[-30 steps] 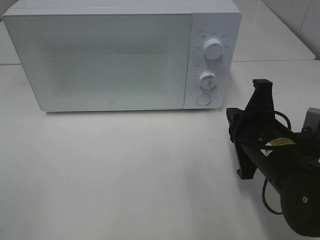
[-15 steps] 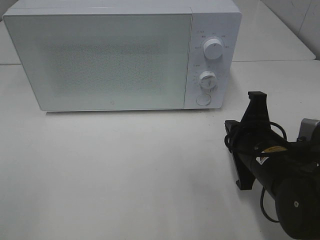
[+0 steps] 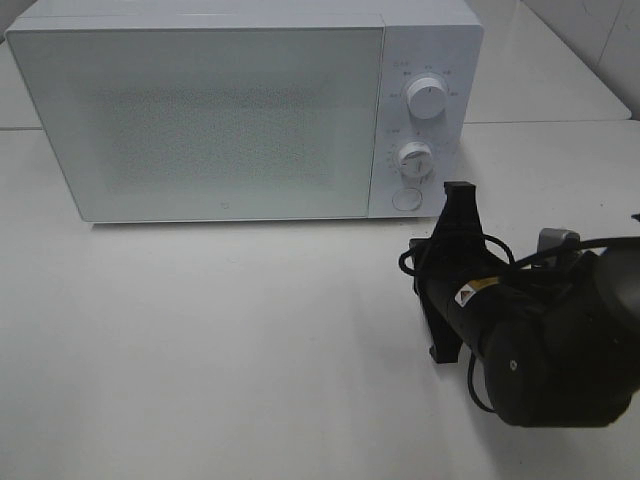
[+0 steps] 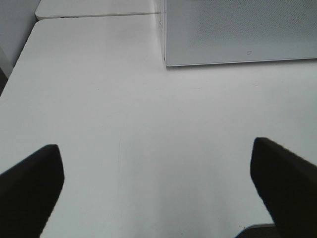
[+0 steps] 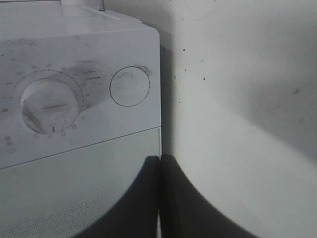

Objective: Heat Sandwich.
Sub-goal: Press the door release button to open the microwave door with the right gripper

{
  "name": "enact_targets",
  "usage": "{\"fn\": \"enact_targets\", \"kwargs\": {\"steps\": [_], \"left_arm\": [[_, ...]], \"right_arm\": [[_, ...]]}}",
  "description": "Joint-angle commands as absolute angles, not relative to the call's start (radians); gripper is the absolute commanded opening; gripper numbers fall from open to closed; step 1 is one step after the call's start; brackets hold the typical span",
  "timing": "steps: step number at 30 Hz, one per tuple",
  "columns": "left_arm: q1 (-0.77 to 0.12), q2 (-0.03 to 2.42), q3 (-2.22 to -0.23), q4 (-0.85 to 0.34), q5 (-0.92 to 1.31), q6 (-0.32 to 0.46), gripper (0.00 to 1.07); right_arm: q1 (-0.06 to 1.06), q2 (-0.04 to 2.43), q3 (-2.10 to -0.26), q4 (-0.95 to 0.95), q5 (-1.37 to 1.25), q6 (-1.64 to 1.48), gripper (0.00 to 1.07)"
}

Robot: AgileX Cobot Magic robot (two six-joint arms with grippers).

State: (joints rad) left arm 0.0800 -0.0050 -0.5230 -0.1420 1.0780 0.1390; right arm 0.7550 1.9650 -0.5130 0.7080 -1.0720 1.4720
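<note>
Lower right of the overhead view, the tight-closed right pincer [image 5: 159, 161] (left pincer [image 4: 154, 144] gapes wide) faces the closed microwave [image 3: 200, 110]'s round button [image 5: 129, 87]. This is probably the door-opening step; next, a straight centred push.

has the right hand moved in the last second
Yes. The right hand has shifted left toward the microwave, and its closed tip is now close to the round button.

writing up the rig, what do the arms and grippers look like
The right arm is black and chunky, with rounded housings, a looping black cable and a small yellow-and-white sticker. The right gripper has black fingers tapering to slim tips; the left gripper has broad black fingers.
</note>
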Motion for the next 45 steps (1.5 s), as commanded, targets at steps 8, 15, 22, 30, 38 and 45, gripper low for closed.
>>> {"fn": "enact_targets", "kwargs": {"steps": [8, 15, 22, 30, 38, 45], "left_arm": [[0.074, -0.021, -0.520, -0.145, 1.076, 0.138, 0.98], [0.074, -0.021, -0.520, -0.145, 1.076, 0.138, 0.98], [0.074, -0.021, -0.520, -0.145, 1.076, 0.138, 0.98], [0.074, -0.021, -0.520, -0.145, 1.076, 0.138, 0.98], [0.074, -0.021, -0.520, -0.145, 1.076, 0.138, 0.98], [0.074, -0.021, -0.520, -0.145, 1.076, 0.138, 0.98]], "right_arm": [[0.627, 2.019, -0.650, 0.590, -0.983, 1.428, 0.00], [0.576, 2.059, -0.719, 0.541, -0.964, 1.425, 0.00], [0.545, 2.077, -0.781, 0.539, -0.914, 1.410, 0.00], [0.523, 2.118, -0.823, 0.532, -0.900, 1.404, 0.00], [0.523, 2.134, -0.847, 0.550, -0.924, 1.389, 0.00], [0.523, 2.152, -0.866, 0.591, -1.030, 1.362, 0.00]]}}
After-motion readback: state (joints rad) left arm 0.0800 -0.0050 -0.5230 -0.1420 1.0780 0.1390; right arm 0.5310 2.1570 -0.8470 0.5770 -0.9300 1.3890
